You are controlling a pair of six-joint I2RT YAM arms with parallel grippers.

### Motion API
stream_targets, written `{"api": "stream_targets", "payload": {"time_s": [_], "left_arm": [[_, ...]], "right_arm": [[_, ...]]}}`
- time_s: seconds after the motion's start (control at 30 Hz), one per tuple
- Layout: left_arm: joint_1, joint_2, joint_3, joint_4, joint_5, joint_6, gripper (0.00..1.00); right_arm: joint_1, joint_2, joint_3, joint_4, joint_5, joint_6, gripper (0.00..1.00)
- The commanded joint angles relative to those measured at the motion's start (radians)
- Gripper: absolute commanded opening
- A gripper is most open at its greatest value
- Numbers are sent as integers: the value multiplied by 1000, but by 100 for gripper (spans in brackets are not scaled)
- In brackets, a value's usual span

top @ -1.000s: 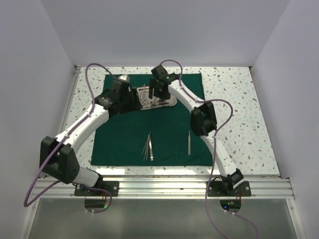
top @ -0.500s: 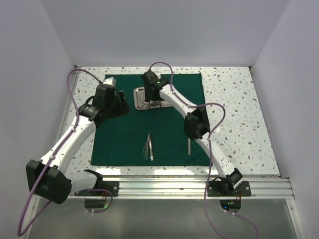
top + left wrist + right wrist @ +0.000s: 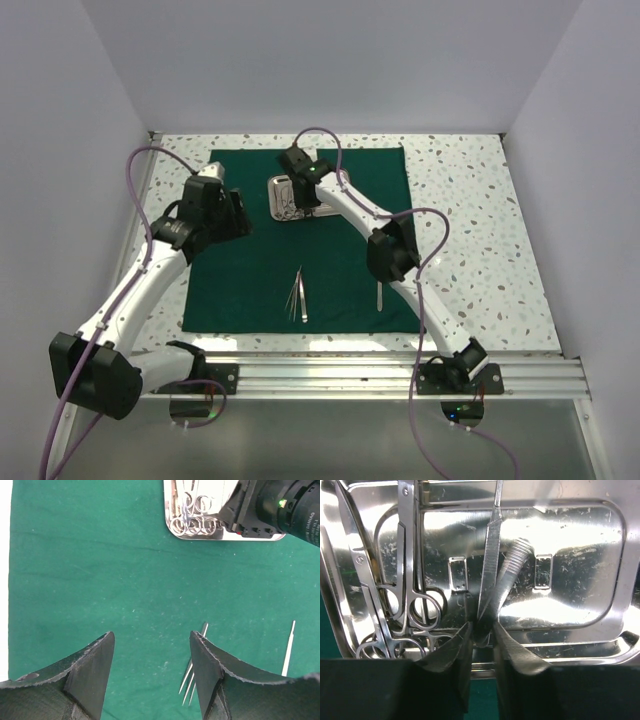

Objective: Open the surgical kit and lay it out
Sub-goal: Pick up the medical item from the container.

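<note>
White-walled bay, speckled table [image 3: 500, 260]. A green cloth [image 3: 240, 290] is spread flat at centre, with a steel tray [image 3: 275, 200] on its far part. Three thin tools [image 3: 298, 295] and a single one [image 3: 380, 295] lie towards the cloth's near edge.

The right gripper [image 3: 481, 626] is down in the tray, fingers pinched almost together on the near end of the tweezers [image 3: 492, 555]. The left gripper [image 3: 151, 637] hovers left of the tray, fingers apart, nothing between them.

Risks:
- The pinch sits at the very end, so the tweezers may swivel or slip out on lifting.
- The scissors [image 3: 409, 540] lie just left of the fingers; a sideways pull could snag their rings and drag or tip the tray.
</note>
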Motion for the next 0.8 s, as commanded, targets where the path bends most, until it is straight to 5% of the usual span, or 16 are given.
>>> {"api": "stream_targets", "payload": {"time_s": [0.0, 0.3, 0.77], "left_arm": [[17, -24, -14, 14, 19, 43, 65], [26, -16, -22, 21, 35, 63, 65], [26, 7, -9, 27, 52, 45, 64]], "right_arm": [[-12, 84, -88, -187, 9, -1, 23], [-23, 19, -164, -174, 21, -1, 1], [-51, -211, -213, -133, 40, -40, 0]]}}
